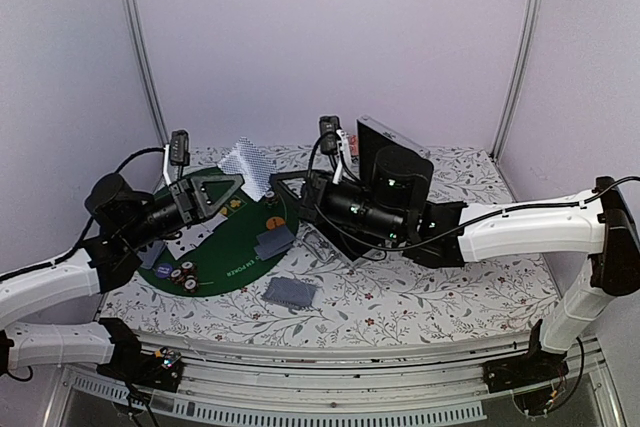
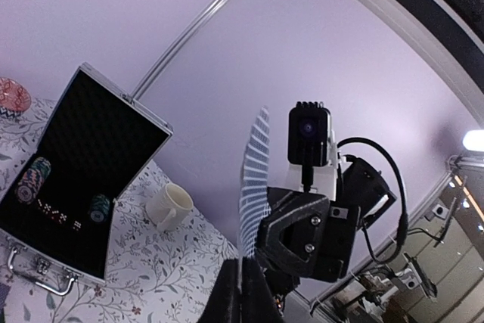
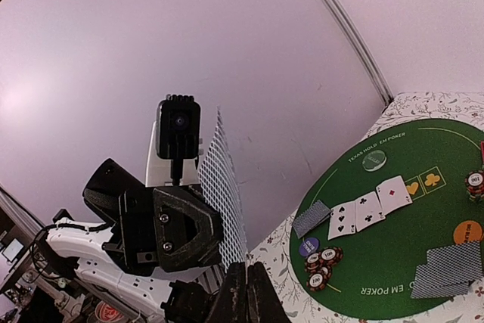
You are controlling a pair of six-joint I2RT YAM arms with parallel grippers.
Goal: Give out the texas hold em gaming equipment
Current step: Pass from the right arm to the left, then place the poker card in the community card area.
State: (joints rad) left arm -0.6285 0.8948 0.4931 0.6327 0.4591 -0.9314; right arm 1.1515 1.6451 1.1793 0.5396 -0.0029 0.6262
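1. Nearest the arms' bases, a small stack of grey-blue-backed cards [image 1: 290, 292] lies face down on the flowered tablecloth [image 1: 420, 297], just off the near edge of the green poker mat [image 1: 235, 247].
2. On the mat's near left sit a few striped chips [image 1: 183, 275]. A second face-down pile [image 1: 275, 240] lies toward its right edge, with the orange button [image 1: 272, 222] just beyond. A row of face-up cards [image 3: 370, 206] shows in the right wrist view.
3. Above the mat's far side, the raised card [image 1: 250, 165] stands almost upright in the air between the 2 grippers. The left gripper [image 2: 243, 293] is pressed together on its lower edge. The right gripper [image 3: 246, 293] pinches the adjoining edge from the opposite side. Whether this is 1 card or a thin few, I cannot tell.
4. Such a card should be very light, thin, springy and slick. With 2 grips on it, any pull apart would likely bow or crease it, so 1 grip should probably let go first. A firm pinch near an edge suits it best.
5. Farthest, the silver case [image 2: 83, 149] stands open with spare chips [image 2: 32, 179] inside, the cream mug [image 2: 170, 206] beside it.
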